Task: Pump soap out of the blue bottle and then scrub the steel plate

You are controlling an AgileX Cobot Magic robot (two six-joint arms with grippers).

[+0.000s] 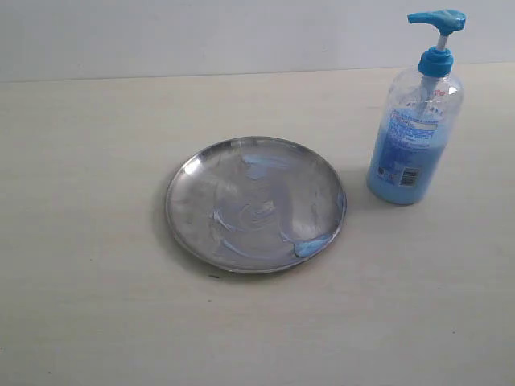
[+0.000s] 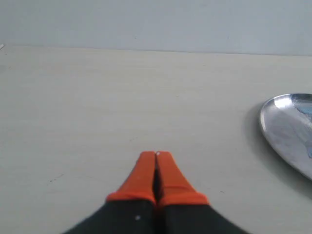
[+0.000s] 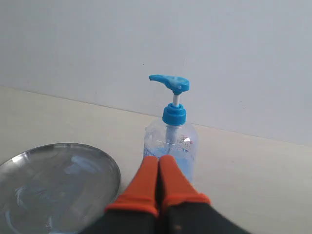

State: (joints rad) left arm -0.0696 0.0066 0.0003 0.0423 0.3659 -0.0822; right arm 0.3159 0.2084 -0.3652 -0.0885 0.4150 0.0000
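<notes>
- The left gripper (image 2: 156, 155) is clenched: its orange fingers (image 2: 144, 175) press together along their full length, above the table (image 2: 73, 122).
- The plate (image 1: 193, 201) lies flat on the table, ahead of the left jaws and off to one side, well apart from them. Only one edge of its rim shows in the left wrist view.
- The right gripper (image 3: 159, 158) is clenched, tip against tip.
- The bottle (image 3: 170, 139) stands upright straight ahead of the right jaws, beyond their tips. Its lower body is hidden behind the fingers, so contact between tips and bottle cannot be told.
- The pump head is raised on its stem, above the level of the right jaws, with the spout turned toward the plate.
- From the right jaws, the plate lies ahead and to one side, near the bottle but apart from it.
- The soap (image 1: 310, 247) sits as a pale blue blob on the plate's rim on the bottle's side. Thin smears cross the plate's middle, and more soap fills the bottle's lower part.
</notes>
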